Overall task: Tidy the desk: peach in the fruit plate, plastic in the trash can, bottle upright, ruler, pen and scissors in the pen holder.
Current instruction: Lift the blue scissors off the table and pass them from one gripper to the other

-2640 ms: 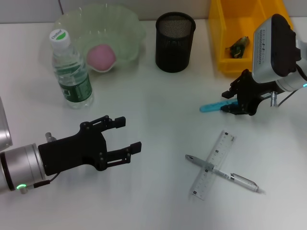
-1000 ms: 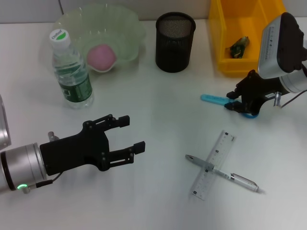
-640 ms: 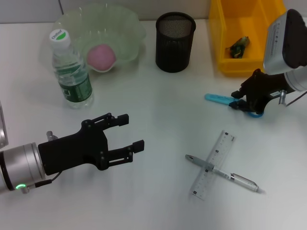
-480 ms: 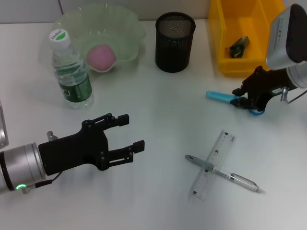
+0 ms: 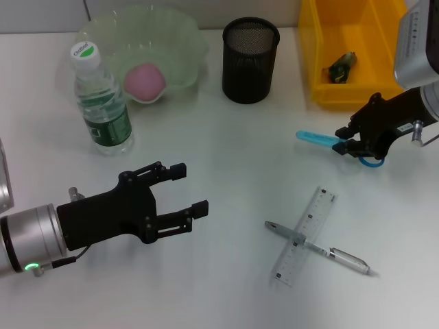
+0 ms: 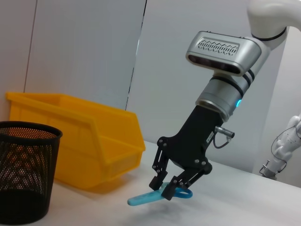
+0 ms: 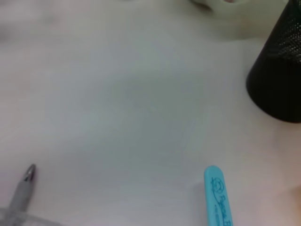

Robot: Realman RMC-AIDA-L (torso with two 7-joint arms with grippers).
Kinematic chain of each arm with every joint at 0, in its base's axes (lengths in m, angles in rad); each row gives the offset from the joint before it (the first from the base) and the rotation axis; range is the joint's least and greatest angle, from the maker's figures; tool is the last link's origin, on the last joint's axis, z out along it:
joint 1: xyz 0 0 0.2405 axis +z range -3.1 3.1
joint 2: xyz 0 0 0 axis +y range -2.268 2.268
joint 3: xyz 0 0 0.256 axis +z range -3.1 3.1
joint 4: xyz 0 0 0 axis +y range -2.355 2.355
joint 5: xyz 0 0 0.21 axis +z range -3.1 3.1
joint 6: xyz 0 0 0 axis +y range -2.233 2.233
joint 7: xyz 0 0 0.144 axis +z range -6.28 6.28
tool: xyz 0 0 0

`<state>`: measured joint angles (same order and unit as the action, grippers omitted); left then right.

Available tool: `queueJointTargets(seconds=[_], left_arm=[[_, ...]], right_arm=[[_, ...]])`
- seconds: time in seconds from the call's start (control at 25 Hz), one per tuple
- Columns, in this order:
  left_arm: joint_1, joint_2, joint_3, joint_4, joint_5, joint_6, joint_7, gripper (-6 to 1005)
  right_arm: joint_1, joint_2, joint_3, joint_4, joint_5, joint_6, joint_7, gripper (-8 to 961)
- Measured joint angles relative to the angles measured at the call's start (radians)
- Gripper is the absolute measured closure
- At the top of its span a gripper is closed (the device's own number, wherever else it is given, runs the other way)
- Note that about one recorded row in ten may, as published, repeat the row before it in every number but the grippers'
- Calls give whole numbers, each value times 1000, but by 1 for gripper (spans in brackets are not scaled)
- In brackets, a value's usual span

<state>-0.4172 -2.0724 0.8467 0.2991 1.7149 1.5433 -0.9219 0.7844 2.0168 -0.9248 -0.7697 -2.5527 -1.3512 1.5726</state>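
My right gripper (image 5: 354, 143) is shut on the blue scissors (image 5: 317, 138) and holds them just above the table, near the yellow trash can (image 5: 322, 41). The left wrist view shows the scissors (image 6: 148, 198) hanging level in that gripper (image 6: 170, 189). The plastic (image 5: 341, 66) lies in the can. A pink peach (image 5: 144, 81) sits in the green fruit plate (image 5: 185, 31), and the bottle (image 5: 101, 103) stands upright beside it. The black mesh pen holder (image 5: 250, 60) stands at the back middle. The pen (image 5: 322, 250) lies across the clear ruler (image 5: 306, 233) at the front right. My left gripper (image 5: 190, 189) hovers open at the front left.
In the right wrist view the scissors' blue tip (image 7: 217, 195) points toward the pen holder (image 7: 277, 80), and the pen's tip (image 7: 23, 188) shows at the picture's edge. The left wrist view has the pen holder (image 6: 23, 172) and the yellow trash can (image 6: 84, 136) beyond it.
My right gripper has lifted the scissors off the table. The left arm has barely shifted.
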Motion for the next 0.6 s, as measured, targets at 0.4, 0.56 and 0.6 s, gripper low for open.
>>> queueJointTargets(seconds=[0.4,0.56,0.6], left_arm=[[-6,-1,0,0,0,-3,7,198],[-8,-2,0,0,0,-3,9,198],[-9,-3,0,-1,0,-3,9,198]], right_arm=[[-67,50,-1,-171,7,-93,-46,737],[-97,58,-11,-245,31,-133,-48,737],[-105,58,-11,-263,38,-144,-48,737]])
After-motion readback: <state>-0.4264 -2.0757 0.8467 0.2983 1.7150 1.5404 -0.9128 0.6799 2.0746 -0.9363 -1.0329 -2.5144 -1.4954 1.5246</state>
